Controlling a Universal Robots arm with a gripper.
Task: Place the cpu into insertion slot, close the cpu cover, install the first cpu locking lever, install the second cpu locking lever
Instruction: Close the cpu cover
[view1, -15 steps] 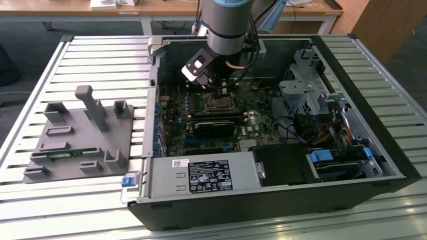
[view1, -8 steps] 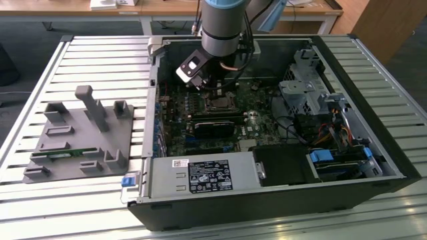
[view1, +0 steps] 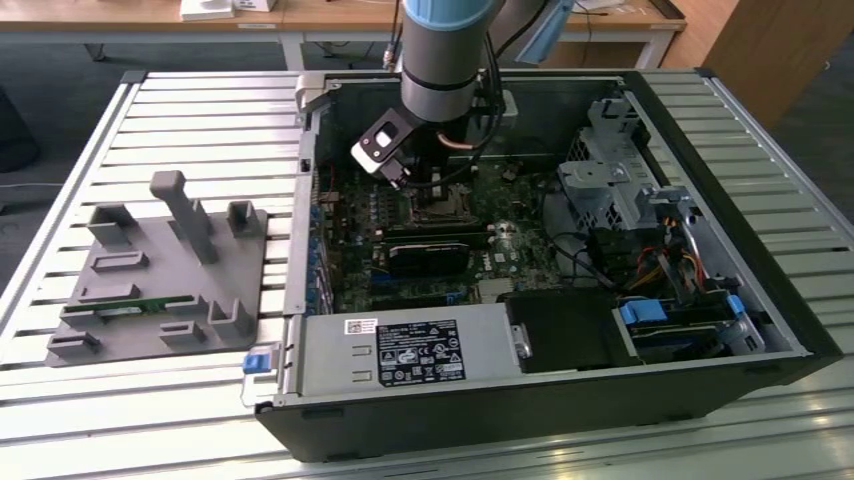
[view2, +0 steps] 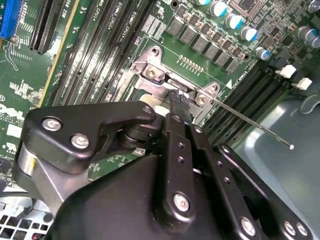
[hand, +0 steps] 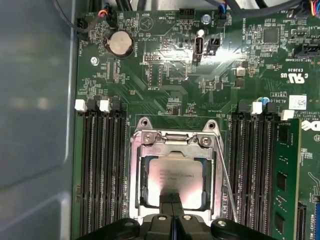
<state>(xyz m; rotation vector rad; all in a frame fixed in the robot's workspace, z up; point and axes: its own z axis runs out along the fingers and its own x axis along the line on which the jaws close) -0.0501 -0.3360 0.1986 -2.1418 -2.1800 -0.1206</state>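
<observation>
Holds the jaws pressed flat together, gripping nothing. Rests the tip of the black metal gripper (hand: 171, 199) against the edge of the thin silvery square-windowed cpu cover (hand: 137, 175), lying flat, or nearly so, over the small square black insertion slot (view1: 442, 208). Shows through that window the flat grey metallic square cpu (hand: 175, 175), seated in the slot. Beside the cover, finds a thin silvery wire lever (view2: 255, 125), apparently unlatched and angling free.

Expect a light, stiff, fragile cpu, to be taken by its edges only. Expect a thin, stiff, hinged cover, to be pushed at its free edge, and a springy, slippery lever, to be caught near its bent end.

Stands near upright in the exterior view, entering from twelve o'clock, directly over the slot. Leaves a long black rectangular card (view1: 430, 255) at six o'clock of the slot, and a grey moulded fixture plate (view1: 160, 270) at nine o'clock of the open black computer case (view1: 534, 415).
</observation>
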